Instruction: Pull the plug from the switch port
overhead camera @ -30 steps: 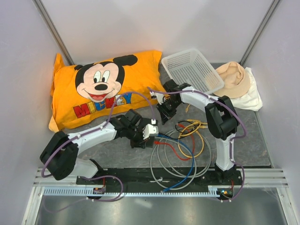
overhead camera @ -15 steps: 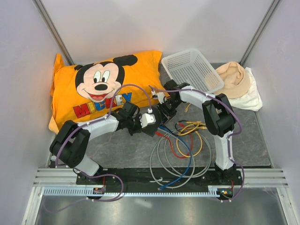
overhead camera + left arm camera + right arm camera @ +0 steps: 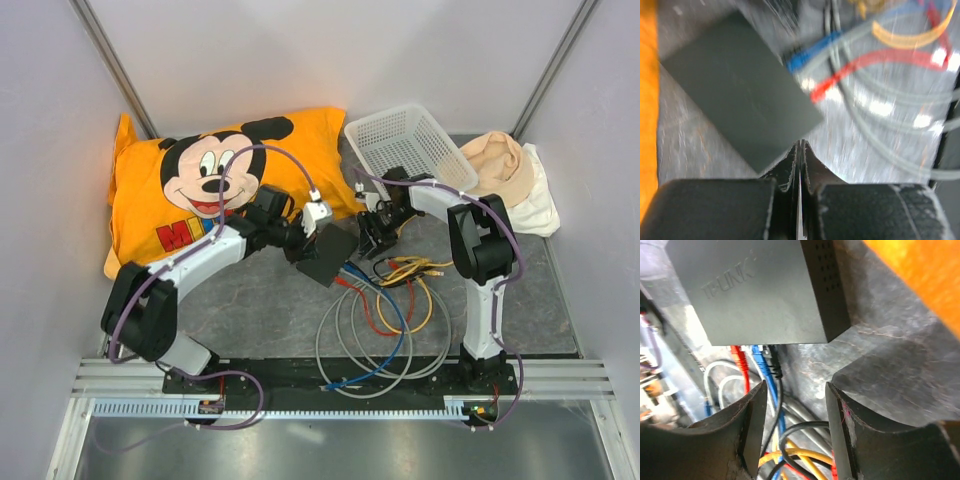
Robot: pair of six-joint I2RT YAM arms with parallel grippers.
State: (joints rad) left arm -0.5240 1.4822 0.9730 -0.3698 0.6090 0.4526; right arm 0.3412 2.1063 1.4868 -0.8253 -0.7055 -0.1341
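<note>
**Visitor:** Where is the switch (image 3: 330, 256), and why are the arms set around it like that?

**Onlooker:** It lies flat on the table (image 3: 260, 310), just off the corner of the orange pillow (image 3: 215, 185). Its socket edge faces the cable loops (image 3: 385, 300). The left gripper (image 3: 801, 146) is at the switch, fingers clenched on nothing. It is moving. The right gripper (image 3: 795, 415) faces the socket edge with its fingers spread and nothing between them. The red plug (image 3: 739, 359), blue plug (image 3: 758, 360) and black plug (image 3: 772, 364) lie just ahead of it, all seated in the switch. That looks like an approach, ready to close on one of them.

**Visitor:** What can't you make out?

**Onlooker:** The sockets and the plugs' latch tabs are tucked under the switch's edge. From overhead, the right gripper sits just beyond that edge. The left wrist view is smeared, so I cannot tell whether the closed tips touch the box. Which plug is meant is also unclear.
</note>
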